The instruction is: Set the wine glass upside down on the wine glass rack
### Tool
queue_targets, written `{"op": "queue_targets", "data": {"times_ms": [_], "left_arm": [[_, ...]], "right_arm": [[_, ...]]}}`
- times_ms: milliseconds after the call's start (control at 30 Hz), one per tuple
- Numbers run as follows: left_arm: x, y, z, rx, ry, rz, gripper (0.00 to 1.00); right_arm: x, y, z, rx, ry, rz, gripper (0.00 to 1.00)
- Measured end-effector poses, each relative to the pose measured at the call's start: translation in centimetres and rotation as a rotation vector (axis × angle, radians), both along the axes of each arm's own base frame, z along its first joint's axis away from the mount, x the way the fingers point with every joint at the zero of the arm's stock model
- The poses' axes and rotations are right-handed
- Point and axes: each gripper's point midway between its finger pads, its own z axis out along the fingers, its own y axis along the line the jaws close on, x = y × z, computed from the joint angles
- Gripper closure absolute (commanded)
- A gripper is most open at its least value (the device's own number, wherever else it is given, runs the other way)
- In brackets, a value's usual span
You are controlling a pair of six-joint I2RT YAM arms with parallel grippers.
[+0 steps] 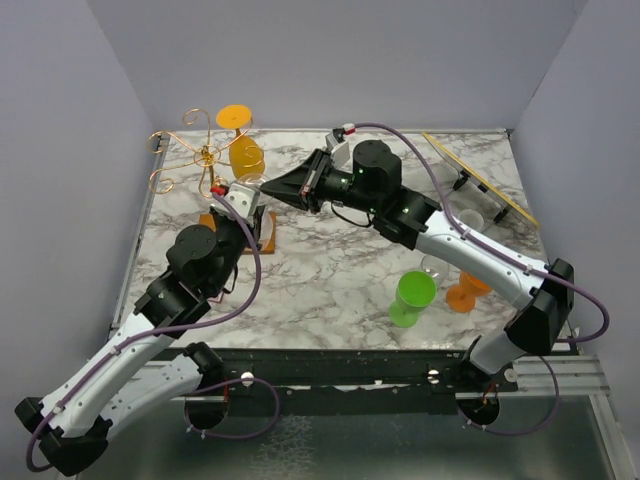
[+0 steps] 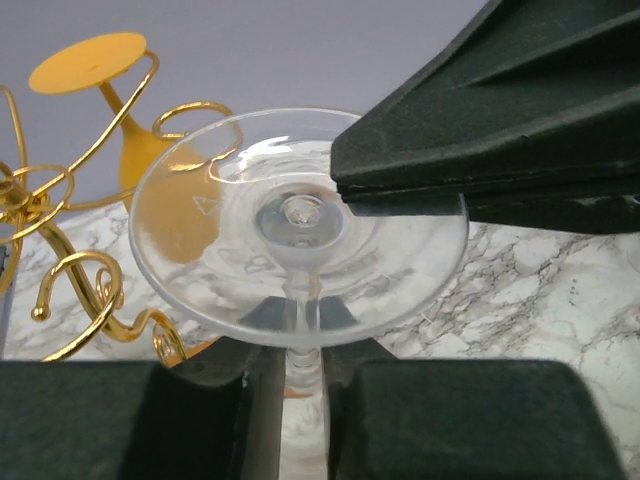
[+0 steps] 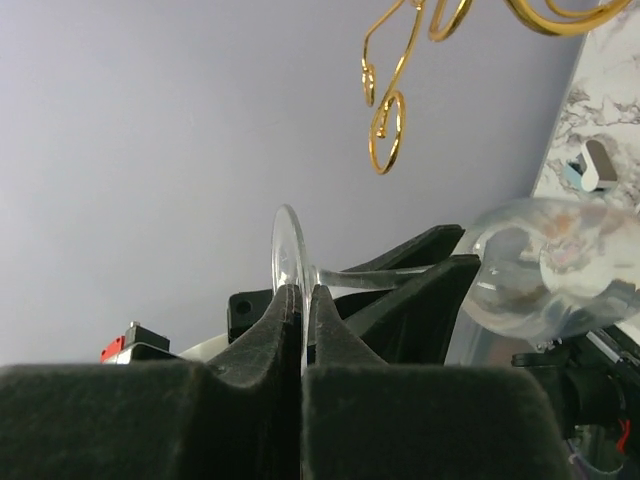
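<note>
The clear wine glass (image 2: 300,225) is held off the table, upside down, beside the gold wire wine glass rack (image 1: 200,155). My left gripper (image 2: 303,362) is shut on its stem, just below the round foot. My right gripper (image 3: 303,300) is shut on the rim of that foot, which shows edge-on between its fingers. The bowl (image 3: 550,270) lies past the left fingers in the right wrist view. In the top view both grippers meet just right of the rack's post, above its wooden base (image 1: 267,232).
An orange glass (image 1: 240,140) hangs upside down on the rack's far side. A green glass (image 1: 412,296) and another orange glass (image 1: 466,292) are at the front right. A clear bin with a yellow-edged lid (image 1: 480,180) stands at the back right.
</note>
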Motion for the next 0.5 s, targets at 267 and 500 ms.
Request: {"op": "queue_targets", "data": {"times_ms": [267, 500], "left_arm": [[-1.2, 2.6, -0.5, 0.009, 0.068, 0.08, 0.42], [-4.9, 6.5, 5.5, -0.117, 0.041, 0.125, 0.38]], "right_arm": [[2.2, 1.1, -1.6, -0.058, 0.051, -0.074, 0.99], [4.2, 2.4, -2.6, -0.087, 0.071, -0.113, 0.99]]}}
